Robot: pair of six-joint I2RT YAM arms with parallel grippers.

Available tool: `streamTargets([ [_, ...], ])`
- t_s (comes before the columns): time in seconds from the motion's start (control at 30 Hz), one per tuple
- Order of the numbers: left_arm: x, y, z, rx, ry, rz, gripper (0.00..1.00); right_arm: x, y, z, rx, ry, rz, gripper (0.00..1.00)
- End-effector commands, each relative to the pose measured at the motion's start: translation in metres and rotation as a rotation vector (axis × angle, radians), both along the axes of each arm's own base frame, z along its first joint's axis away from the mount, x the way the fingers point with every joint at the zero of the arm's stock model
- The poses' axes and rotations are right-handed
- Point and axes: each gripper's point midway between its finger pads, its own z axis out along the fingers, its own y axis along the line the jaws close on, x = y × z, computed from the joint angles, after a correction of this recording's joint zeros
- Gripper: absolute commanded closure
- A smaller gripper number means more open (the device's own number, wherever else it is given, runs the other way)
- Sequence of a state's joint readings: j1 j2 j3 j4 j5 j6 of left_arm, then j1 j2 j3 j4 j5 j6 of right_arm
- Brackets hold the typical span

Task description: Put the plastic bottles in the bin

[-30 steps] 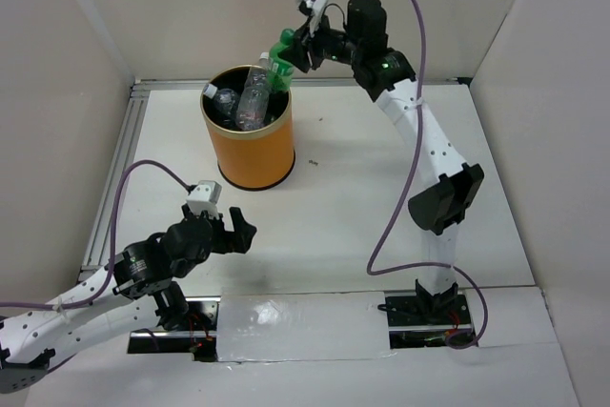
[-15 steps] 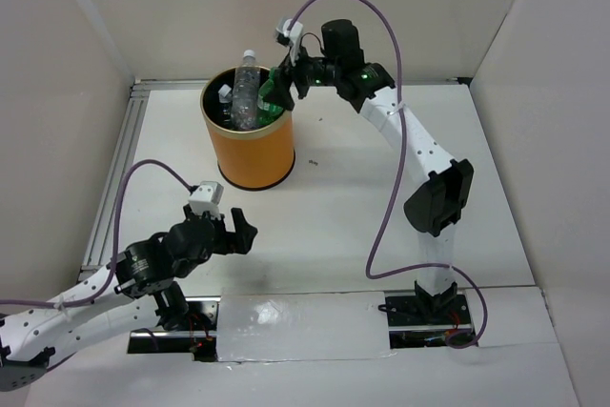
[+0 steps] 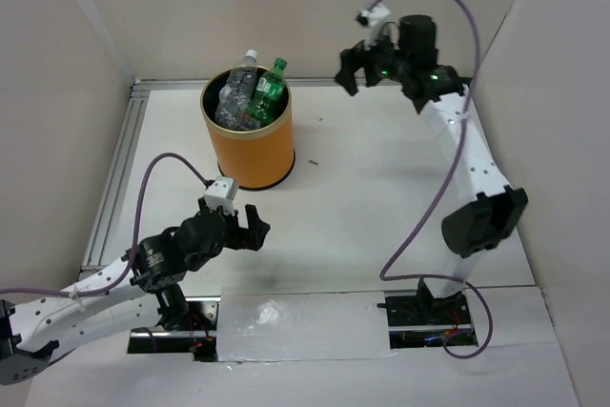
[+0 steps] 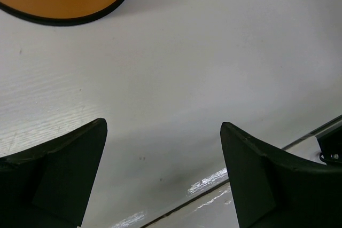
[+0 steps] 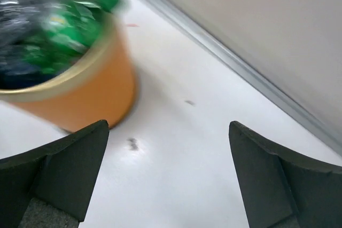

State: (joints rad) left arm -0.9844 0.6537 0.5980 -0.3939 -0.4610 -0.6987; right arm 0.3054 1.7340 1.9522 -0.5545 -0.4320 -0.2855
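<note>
Nearest to me, between my two arm bases, a shiny pale strip (image 3: pixel 301 327) lies flat along the table's (image 3: pixel 362 207) front edge. Just beyond it on my left side, my left hand (image 3: pixel 252 230) hangs low over the white table with its fingers spread apart and nothing between them. Its wrist camera shows bare tabletop in the gap, and the curved foot of the bin at the top left corner, near but not touching. A purple cable (image 3: pixel 152 178) loops up from that wrist. Farther out, left of centre, the bin (image 3: pixel 250 148) stands upright on the table, orange with a thin metallic rim. The plastic bottles are inside it. The green bottle (image 3: pixel 269 89) leans against the far right of the rim with its green cap poking above the edge, and the clear bottle (image 3: pixel 235 97) sits beside it on the left, its white cap also above the rim. More crumpled clear plastic lies under them, which I cannot tell apart. Farthest away, near the back wall (image 3: pixel 286 7) and well to the right of the bin, my right hand (image 3: pixel 351 66) is raised above the table with its fingers wide apart and empty. Its blurred wrist view looks back at the bin, with green showing inside.
</note>
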Motion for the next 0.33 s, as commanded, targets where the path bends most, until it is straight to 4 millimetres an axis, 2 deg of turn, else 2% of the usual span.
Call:
streamTargets([
  [0.0, 0.007, -0.021, 0.014, -0.050, -0.064, -0.060, 0.00, -0.010, -0.071, -0.005, 0.011, 0.042, -0.283, 0.00],
  [0.03, 0.005, -0.027, 0.013, -0.046, -0.066, -0.085, 0.00, -0.021, -0.087, -0.002, 0.002, 0.029, -0.336, 0.00],
  [0.07, 0.007, -0.029, 0.008, -0.026, -0.062, -0.090, 0.00, -0.023, -0.103, -0.011, -0.022, 0.032, -0.426, 0.00],
  [0.1, 0.010, -0.033, 0.014, -0.024, -0.079, -0.097, 0.00, -0.030, -0.113, -0.045, -0.056, 0.092, -0.473, 0.00],
  [0.13, 0.010, -0.039, 0.019, -0.024, -0.089, -0.120, 0.00, -0.041, -0.122, -0.037, -0.043, 0.061, -0.518, 0.00],
  [0.2, 0.014, -0.047, 0.020, 0.020, -0.110, -0.151, 0.00, -0.056, -0.137, -0.056, -0.078, 0.073, -0.579, 0.00],
  [0.23, 0.013, -0.052, 0.022, 0.028, -0.120, -0.169, 0.00, -0.066, -0.150, -0.084, -0.105, 0.126, -0.603, 0.00],
  [0.27, 0.016, -0.057, 0.030, 0.023, -0.144, -0.171, 0.00, -0.077, -0.159, -0.077, -0.092, 0.090, -0.628, 0.00],
  [0.3, 0.017, -0.058, 0.026, 0.044, -0.141, -0.177, 0.00, -0.084, -0.164, -0.082, -0.107, 0.091, -0.623, 0.00],
])
